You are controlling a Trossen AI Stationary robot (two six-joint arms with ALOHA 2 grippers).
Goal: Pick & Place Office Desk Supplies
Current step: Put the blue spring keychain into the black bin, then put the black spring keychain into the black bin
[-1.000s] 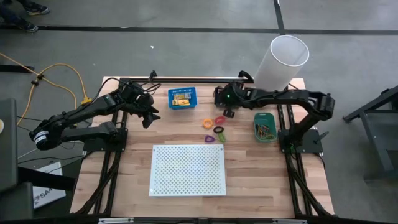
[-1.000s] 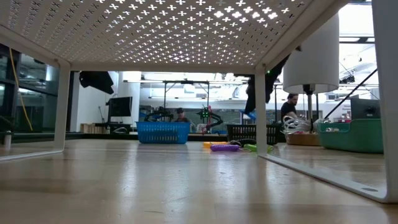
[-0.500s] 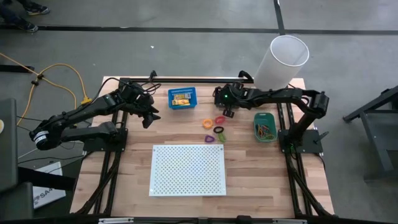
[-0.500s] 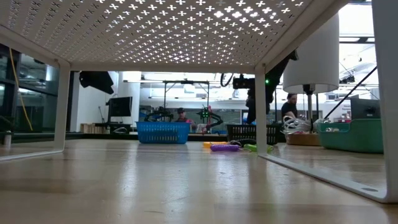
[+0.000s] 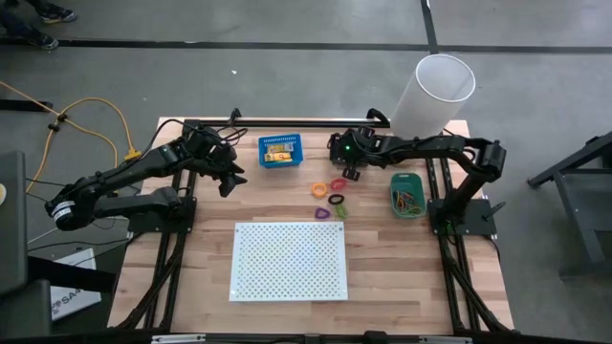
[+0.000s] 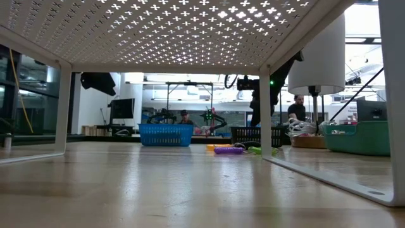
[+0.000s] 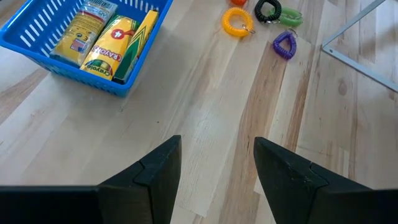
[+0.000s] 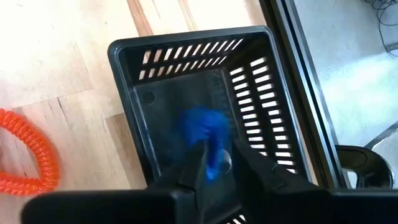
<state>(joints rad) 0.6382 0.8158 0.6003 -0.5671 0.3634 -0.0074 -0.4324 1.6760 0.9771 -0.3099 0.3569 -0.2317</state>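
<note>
Here, right pincer [image 8: 217, 163] — fingers slightly apart — above black slotted bin [image 8: 249, 74]; blue coil loop [image 8: 204, 132] directly below, blurred; left pincer [image 7: 214, 165] apart.

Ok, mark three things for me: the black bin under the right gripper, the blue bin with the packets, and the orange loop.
black bin [image 8: 249, 74], right wrist view, on its slotted side wall.
blue bin [image 7: 62, 59], left wrist view, on its near slotted wall.
orange loop [image 7: 227, 23], left wrist view, on the coil's edge.
</note>
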